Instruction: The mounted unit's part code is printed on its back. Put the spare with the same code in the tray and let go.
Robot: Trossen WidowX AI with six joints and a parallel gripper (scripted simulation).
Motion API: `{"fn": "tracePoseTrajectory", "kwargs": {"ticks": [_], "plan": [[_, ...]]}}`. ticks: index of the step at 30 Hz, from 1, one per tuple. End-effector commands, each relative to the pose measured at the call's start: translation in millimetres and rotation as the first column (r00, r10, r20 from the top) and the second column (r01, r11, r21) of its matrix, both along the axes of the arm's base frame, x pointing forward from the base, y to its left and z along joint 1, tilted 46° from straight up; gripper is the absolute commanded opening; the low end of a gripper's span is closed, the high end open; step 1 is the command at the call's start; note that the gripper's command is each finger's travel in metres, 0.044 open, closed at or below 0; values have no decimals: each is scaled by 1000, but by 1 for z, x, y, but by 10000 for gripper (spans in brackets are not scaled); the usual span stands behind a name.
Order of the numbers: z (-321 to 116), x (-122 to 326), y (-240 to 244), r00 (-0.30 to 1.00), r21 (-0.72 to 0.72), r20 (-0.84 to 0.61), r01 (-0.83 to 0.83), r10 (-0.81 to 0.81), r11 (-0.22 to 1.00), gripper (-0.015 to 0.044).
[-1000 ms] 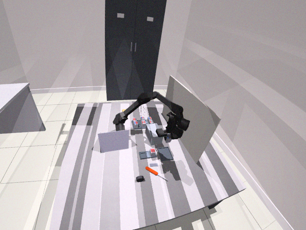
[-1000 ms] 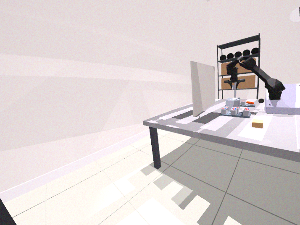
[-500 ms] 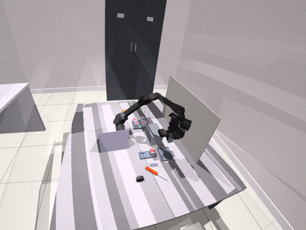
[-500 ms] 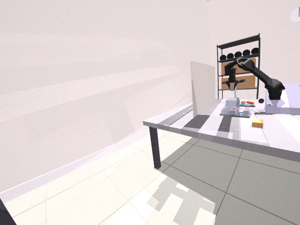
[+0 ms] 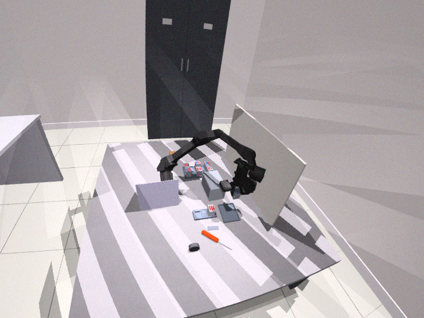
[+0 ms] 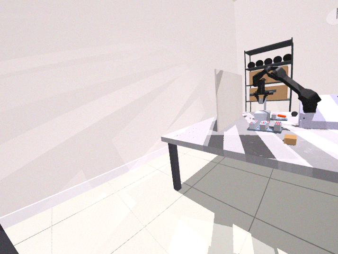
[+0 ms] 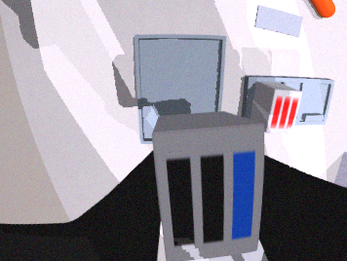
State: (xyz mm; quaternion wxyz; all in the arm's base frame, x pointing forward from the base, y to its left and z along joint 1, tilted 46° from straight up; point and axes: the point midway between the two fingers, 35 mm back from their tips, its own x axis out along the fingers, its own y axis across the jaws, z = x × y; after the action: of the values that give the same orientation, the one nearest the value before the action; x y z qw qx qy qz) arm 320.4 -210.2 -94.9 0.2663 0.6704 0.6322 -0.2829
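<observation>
My gripper (image 5: pixel 236 193) (image 6: pixel 261 100) (image 7: pixel 195 155) is shut on a grey block (image 5: pixel 236 191) (image 6: pixel 261 100) (image 7: pixel 210 141) whose face towards the wrist camera shows two black bars and one blue bar. It hangs in the air above the table, near the tray. The shallow grey-blue tray (image 5: pixel 230 216) (image 7: pixel 179 63) holds nothing that I can see; the held block hides its near corner. A block with three red bars (image 5: pixel 211 208) (image 6: pixel 273 116) (image 7: pixel 284 111) stands at one end of a small two-bay holder (image 5: pixel 199 215) (image 7: pixel 318 97). Several spares (image 5: pixel 199 169) (image 6: pixel 263 125) stand on a rack (image 5: pixel 191 177) (image 6: pixel 269 130) at the back.
A large grey box (image 5: pixel 215 194) (image 6: pixel 260 116) stands between rack and tray. A tall beige board (image 5: pixel 270 184) (image 6: pixel 229 101) rises on one side, a lavender panel (image 5: pixel 157 196) on the other. An orange-handled screwdriver (image 5: pixel 209 236) (image 7: pixel 324 6), a dark roll (image 5: pixel 194 247) and an orange block (image 6: pixel 290 139) lie about.
</observation>
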Motion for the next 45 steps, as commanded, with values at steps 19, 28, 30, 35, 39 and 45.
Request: {"fn": "tracePoseTrajectory", "kwargs": {"ticks": [19, 28, 30, 35, 39, 45], "plan": [[-17, 3, 15, 1000, 4, -3, 4, -4, 1000, 0], [-23, 4, 21, 1000, 4, -3, 4, -4, 1000, 0], [-25, 4, 22, 1000, 4, -3, 4, -4, 1000, 0], [-28, 5, 25, 1000, 4, -3, 4, -4, 1000, 0], [-31, 5, 28, 1000, 4, -3, 4, -4, 1000, 0], [-35, 6, 32, 1000, 4, -3, 4, -4, 1000, 0]]}}
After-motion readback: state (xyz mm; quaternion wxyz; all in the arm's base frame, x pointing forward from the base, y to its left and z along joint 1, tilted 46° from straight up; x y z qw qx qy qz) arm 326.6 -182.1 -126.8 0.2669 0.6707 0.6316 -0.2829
